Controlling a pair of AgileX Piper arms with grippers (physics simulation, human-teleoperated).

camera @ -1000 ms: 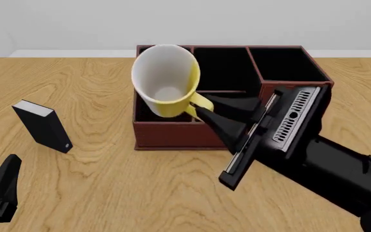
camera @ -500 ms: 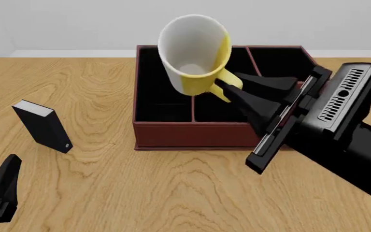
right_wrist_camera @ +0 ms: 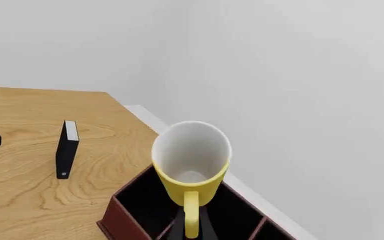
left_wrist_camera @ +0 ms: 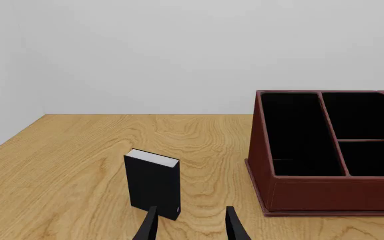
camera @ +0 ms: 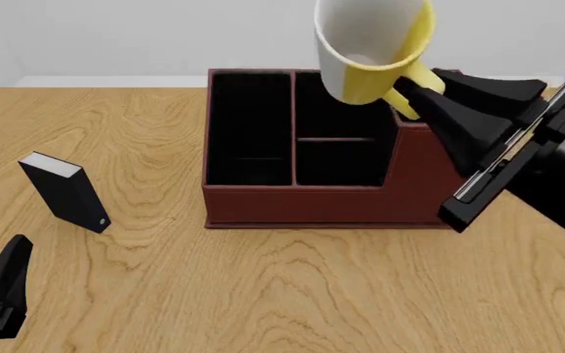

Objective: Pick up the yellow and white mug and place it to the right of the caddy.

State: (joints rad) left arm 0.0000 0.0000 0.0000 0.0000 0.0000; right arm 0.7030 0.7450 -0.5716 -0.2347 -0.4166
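Tilted yellow and white mug, rim apparently unchipped.

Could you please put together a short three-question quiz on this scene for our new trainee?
1. True or false: the mug stands on the table.
2. Which end effector holds the mug by its handle: A) left, B) right?
3. Fill in: the small black box stands to the ____ of the caddy in the front view.

Key: 1. False, it is held tilted above the caddy. 2. B. 3. left.
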